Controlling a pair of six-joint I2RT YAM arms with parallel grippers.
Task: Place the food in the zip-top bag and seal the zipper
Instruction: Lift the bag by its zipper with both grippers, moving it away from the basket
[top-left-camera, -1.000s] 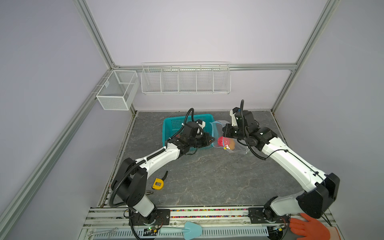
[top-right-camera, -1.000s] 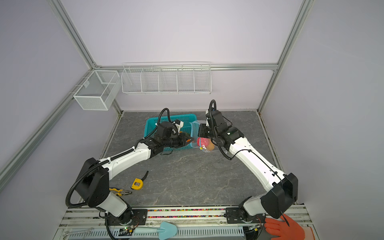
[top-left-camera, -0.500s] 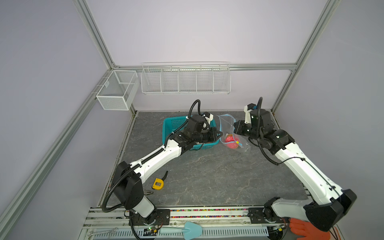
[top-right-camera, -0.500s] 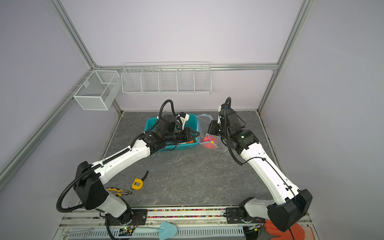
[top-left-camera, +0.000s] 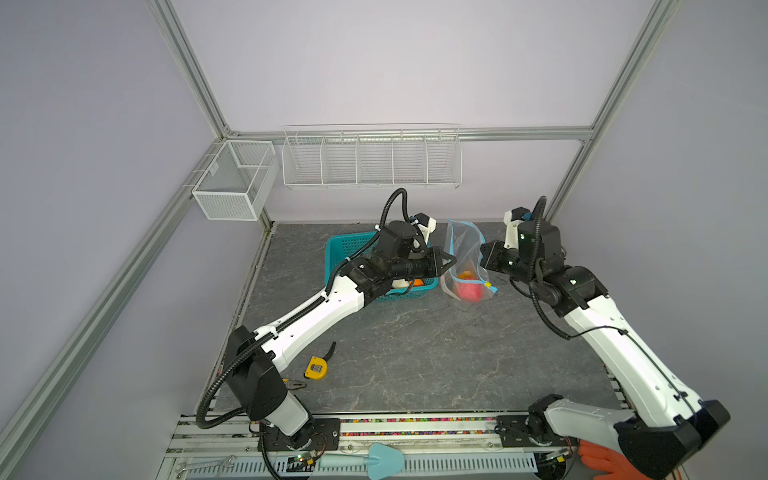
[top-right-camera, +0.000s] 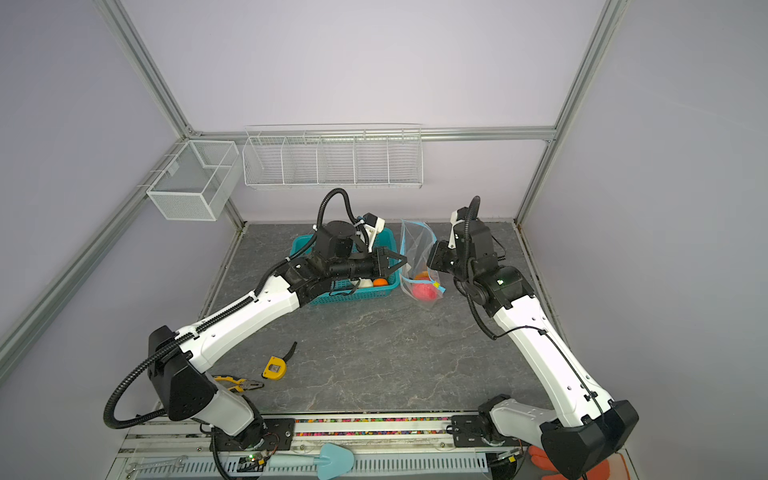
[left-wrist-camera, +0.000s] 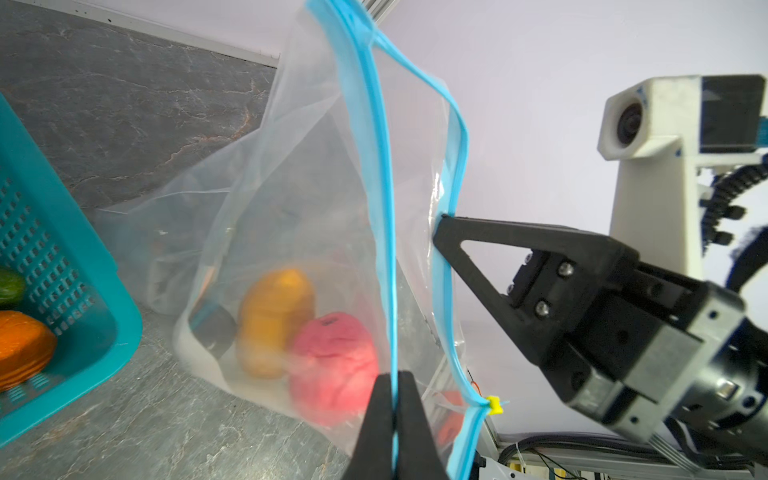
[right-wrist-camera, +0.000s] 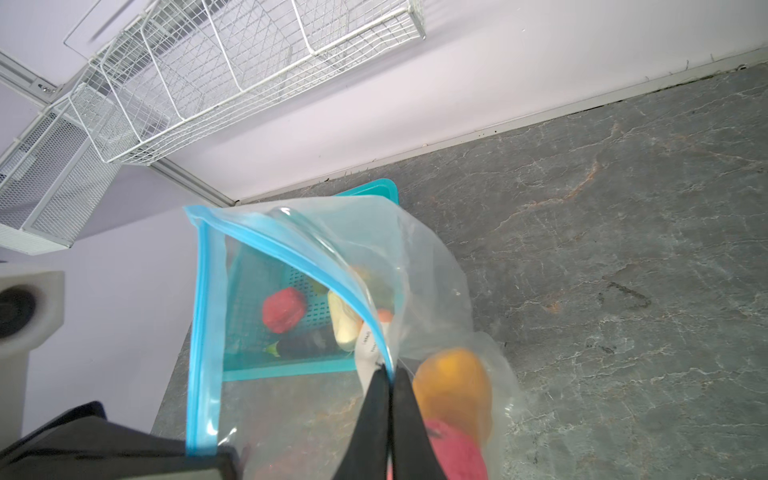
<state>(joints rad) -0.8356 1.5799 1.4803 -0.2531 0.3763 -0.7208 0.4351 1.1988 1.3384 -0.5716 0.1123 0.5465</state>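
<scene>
The clear zip-top bag (top-left-camera: 462, 245) (top-right-camera: 415, 245) hangs upright between my two arms, with its bottom near the table. My left gripper (left-wrist-camera: 394, 376) (top-left-camera: 453, 261) is shut on one side of the light-blue zipper (left-wrist-camera: 382, 166). The right gripper (right-wrist-camera: 390, 374) (top-left-camera: 482, 259) is shut on the opposite side of that strip (right-wrist-camera: 291, 253), so the mouth gapes a little. The yellow slider (left-wrist-camera: 494, 405) sits at the strip's low end. Inside lie food pieces: a pink-red one (left-wrist-camera: 332, 365) (top-left-camera: 469, 291) and an orange-yellow one (left-wrist-camera: 276, 320) (right-wrist-camera: 453, 390).
A teal basket (top-left-camera: 336, 249) (left-wrist-camera: 104, 291) beside the bag holds more food: orange (left-wrist-camera: 20, 345), red (right-wrist-camera: 284, 309), pale (right-wrist-camera: 343, 324) and dark (right-wrist-camera: 303, 345) pieces. A yellow tape measure (top-left-camera: 316, 368) and pliers (top-left-camera: 295, 384) lie front left. Wire racks (top-left-camera: 370, 158) hang on the back wall.
Both arms have risen and drawn apart, lifting the bag from the table to hang upright with its mouth pulled open. Both grippers have stayed shut on the strip.
</scene>
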